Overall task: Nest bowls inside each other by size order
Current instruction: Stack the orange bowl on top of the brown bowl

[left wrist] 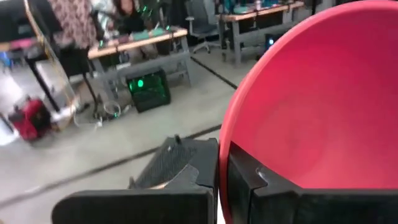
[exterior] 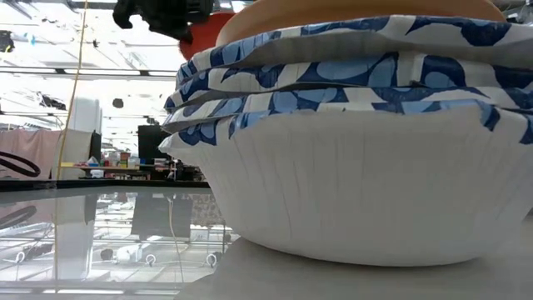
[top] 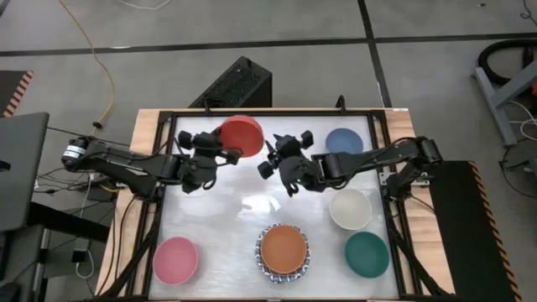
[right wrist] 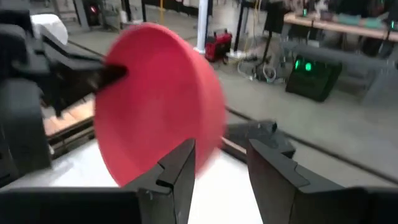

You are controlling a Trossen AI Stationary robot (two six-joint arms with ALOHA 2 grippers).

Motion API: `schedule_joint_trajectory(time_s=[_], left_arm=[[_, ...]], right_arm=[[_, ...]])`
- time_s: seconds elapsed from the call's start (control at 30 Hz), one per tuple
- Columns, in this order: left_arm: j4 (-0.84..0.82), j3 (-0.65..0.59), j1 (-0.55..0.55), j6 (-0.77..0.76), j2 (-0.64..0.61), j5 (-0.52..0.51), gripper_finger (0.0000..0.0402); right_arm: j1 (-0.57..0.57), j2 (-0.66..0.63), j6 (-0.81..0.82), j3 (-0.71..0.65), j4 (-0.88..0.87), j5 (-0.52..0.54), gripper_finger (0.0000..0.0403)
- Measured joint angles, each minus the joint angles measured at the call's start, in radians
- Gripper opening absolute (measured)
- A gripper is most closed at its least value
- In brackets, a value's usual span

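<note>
We are gripping the rim of the plain red round bowl [top: 243,134] with our left hand [top: 220,151], its fingers pinched shut on the wall so the bowl is hanging tilted on edge above the far middle of the table [top: 218,218]; the left wrist view shows the rim clamped between the two dark pads, with the red hollow [left wrist: 323,99] facing that camera. Holding it up and tipped like this is presenting the free side to our right hand [top: 281,164], which is waiting just beside it with its fingers set partway apart, empty, and pointed at the bowl's edge [right wrist: 158,106] — a handover, we judge, so that the arm nearer the stack can carry it on. Farther out, the stack is standing at the near middle: a plain orange bowl [top: 283,247] seated inside white bowls with blue patterned rims [top: 267,267], nested tightly as the low view shows. The pink bowl [top: 175,259] is sitting at the near left, the teal bowl [top: 367,253] and cream bowl [top: 350,208] to the right, and the blue bowl [top: 344,141] at the far right, all well apart and not yet nested.
</note>
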Motion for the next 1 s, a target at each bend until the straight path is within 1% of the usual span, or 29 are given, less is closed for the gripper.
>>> schedule_joint_trajectory(time_s=[0.1, 0.2, 0.3, 0.43, 0.53, 0.67, 0.8, 0.9, 1.0], left_arm=[[0.052, -0.001, 0.001, 0.121, 0.041, 0.006, 0.0000], [0.088, -0.001, 0.001, 0.201, 0.076, 0.008, 0.0000], [0.123, -0.001, 0.001, 0.243, 0.100, 0.010, 0.0000], [0.157, -0.001, 0.002, 0.262, 0.100, 0.016, 0.0000], [0.209, -0.001, 0.008, 0.339, 0.100, 0.004, 0.0000], [0.337, -0.001, 0.013, 0.480, 0.100, 0.031, 0.0000], [0.471, -0.001, 0.015, 0.616, 0.100, 0.035, 0.0000], [0.538, -0.001, 0.016, 0.708, 0.100, 0.039, 0.0000], [0.572, -0.001, 0.013, 0.755, 0.099, 0.052, 0.0000]], right_arm=[[-0.013, 0.016, -0.097, 0.000, 0.087, -0.004, 0.0164], [-0.017, 0.017, -0.136, 0.001, 0.118, -0.002, 0.0164], [-0.030, 0.016, -0.170, 0.001, 0.123, 0.025, 0.0164], [-0.045, 0.015, -0.220, 0.001, 0.139, 0.022, 0.0164], [-0.052, 0.015, -0.221, 0.001, 0.132, 0.000, 0.0164], [-0.064, 0.016, -0.210, 0.001, 0.109, -0.011, 0.0164], [-0.077, 0.016, -0.183, 0.001, 0.072, -0.025, 0.0164], [-0.085, 0.016, -0.138, 0.001, 0.017, -0.027, 0.0164], [-0.093, 0.016, -0.084, 0.001, -0.023, -0.031, 0.0164]])
